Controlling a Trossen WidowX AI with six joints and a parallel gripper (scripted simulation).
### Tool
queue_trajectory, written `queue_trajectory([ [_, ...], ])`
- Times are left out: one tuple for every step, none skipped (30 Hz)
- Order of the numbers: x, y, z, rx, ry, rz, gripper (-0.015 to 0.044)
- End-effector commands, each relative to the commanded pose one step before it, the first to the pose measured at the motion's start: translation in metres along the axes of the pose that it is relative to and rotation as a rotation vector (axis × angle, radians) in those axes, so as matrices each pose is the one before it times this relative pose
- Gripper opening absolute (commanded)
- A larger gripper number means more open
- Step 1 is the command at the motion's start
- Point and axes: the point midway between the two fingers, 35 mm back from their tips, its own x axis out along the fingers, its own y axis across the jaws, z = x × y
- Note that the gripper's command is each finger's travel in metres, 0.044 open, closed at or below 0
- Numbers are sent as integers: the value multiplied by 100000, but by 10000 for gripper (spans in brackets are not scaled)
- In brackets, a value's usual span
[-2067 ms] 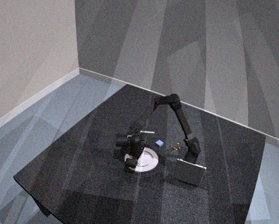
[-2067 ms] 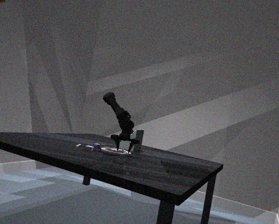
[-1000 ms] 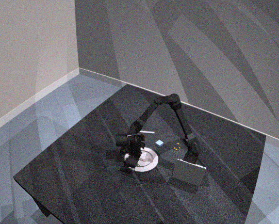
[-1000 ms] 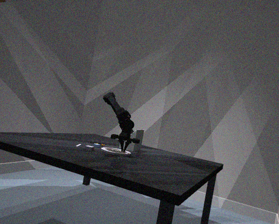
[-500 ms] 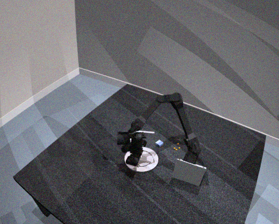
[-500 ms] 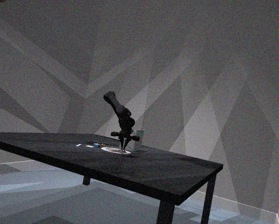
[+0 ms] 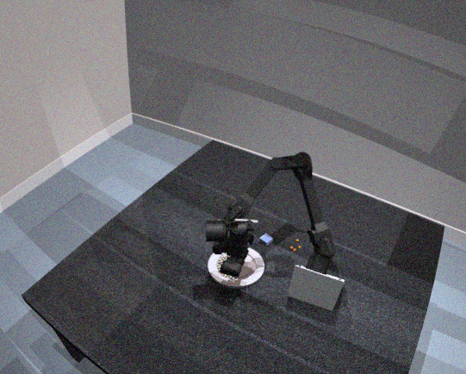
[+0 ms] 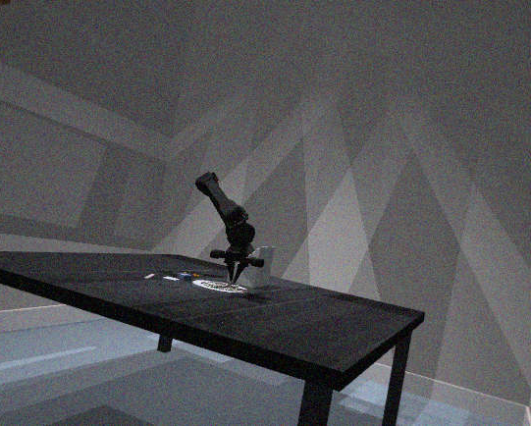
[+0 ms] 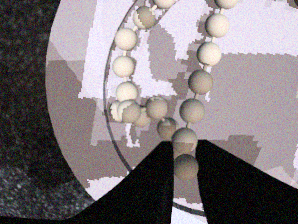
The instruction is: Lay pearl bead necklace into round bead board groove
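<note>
The round white bead board [image 7: 260, 266] [image 8: 198, 283] [image 9: 67, 107] lies on the dark table, with a thin dark groove line inside its rim. The pearl bead necklace [image 7: 220, 261] [image 9: 201, 81] lies over the board. In the wrist view, one strand runs just inside the groove line at the left, several beads bunch together left of the fingers, and another strand runs up from the fingertips across the inner board. My gripper [image 8: 233, 283] [image 9: 183, 151] points down at the board and is shut on the necklace, with beads between its fingertips. The arm hides part of the board in the top view.
A blue block [image 7: 266, 239] [image 8: 185, 276] and several small orange pieces [image 7: 295, 246] [image 8: 196, 275] lie behind the board. A white strip [image 7: 251, 221] lies farther back. A grey panel [image 7: 315, 288] [image 8: 264, 269] stands upright beside the board, near the arm's base.
</note>
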Motion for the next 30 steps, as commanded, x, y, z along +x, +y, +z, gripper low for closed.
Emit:
queue_trajectory([
  [132, 57, -321, 46, 705, 345, 0],
  [0, 0, 0, 0, 0, 0, 0],
  [0, 0, 0, 0, 0, 0, 0],
  [27, 0, 1, 0, 0, 0, 0],
  [80, 0, 1, 0, 0, -1, 0],
  [134, 0, 2, -1, 0, -2, 0],
  [164, -1, 1, -1, 0, -4, 0],
  [164, -1, 0, 0, 1, -6, 0],
  [163, -1, -1, 0, 1, -7, 0],
  [163, -2, -2, 0, 2, -8, 0],
  [163, -2, -3, 1, 2, -10, 0],
  [132, -2, -3, 1, 2, -9, 0],
  [79, -1, -2, 0, 2, -6, 0],
  [26, -1, -1, 0, 1, -2, 0],
  [0, 0, 0, 0, 0, 0, 0],
  [0, 0, 0, 0, 0, 0, 0],
  [0, 0, 0, 0, 0, 0, 0],
  [0, 0, 0, 0, 0, 0, 0],
  [-256, 72, 289, 760, -687, 523, 26],
  [0, 0, 0, 0, 0, 0, 53],
  [0, 0, 0, 0, 0, 0, 79],
  [0, 0, 0, 0, 0, 0, 105],
  [0, 0, 0, 0, 0, 0, 131],
  [0, 0, 0, 0, 0, 0, 157],
  [0, 0, 0, 0, 0, 0, 184],
  [0, 0, 0, 0, 0, 0, 210],
  [0, 0, 0, 0, 0, 0, 236],
  [0, 0, 0, 0, 0, 0, 263],
  [0, 0, 0, 0, 0, 0, 289],
  [0, 0, 0, 0, 0, 0, 315],
])
